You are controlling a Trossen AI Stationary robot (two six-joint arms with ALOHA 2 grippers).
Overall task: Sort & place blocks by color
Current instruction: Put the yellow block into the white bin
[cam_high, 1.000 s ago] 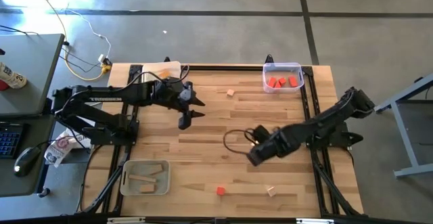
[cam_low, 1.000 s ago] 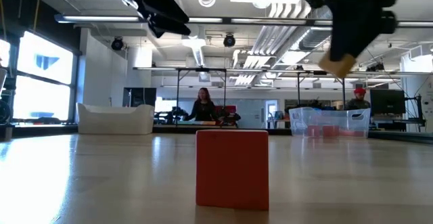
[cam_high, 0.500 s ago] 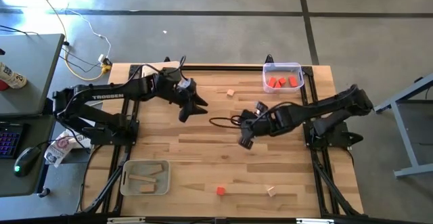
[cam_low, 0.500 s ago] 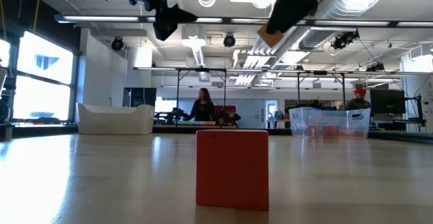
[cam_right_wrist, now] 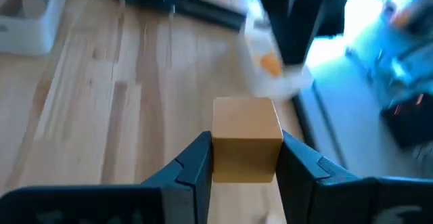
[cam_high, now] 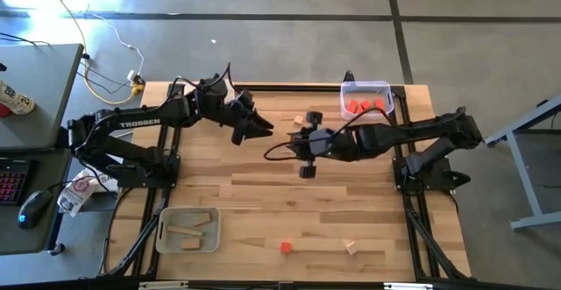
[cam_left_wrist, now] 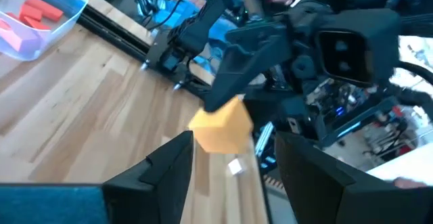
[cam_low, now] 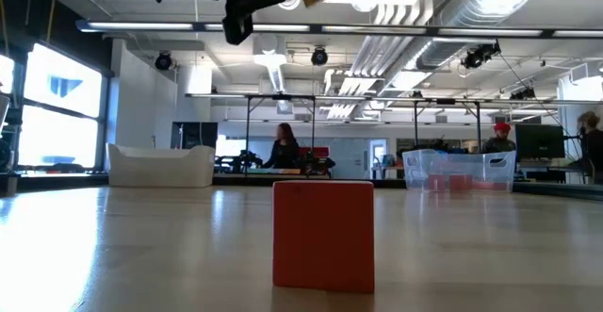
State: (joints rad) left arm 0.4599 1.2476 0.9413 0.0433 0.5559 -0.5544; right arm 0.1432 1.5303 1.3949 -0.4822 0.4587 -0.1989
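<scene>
Wooden table [cam_high: 263, 202], left to right: near-left tray [cam_high: 188, 229] holding tan bars; left gripper [cam_high: 256, 125] raised over the far-left half, fingers [cam_left_wrist: 162, 173] spread open with nothing between them; a red block [cam_high: 286, 247] near the front edge and a tan block [cam_high: 351, 248] just right of it. Right gripper [cam_high: 306, 157] reaches to mid-table, closed on a tan cube [cam_right_wrist: 246, 139] held above the surface facing the left gripper. Small tan block [cam_high: 299, 120] lies near the far edge; far-right tray [cam_high: 366, 99] holds red blocks [cam_high: 367, 107].
</scene>
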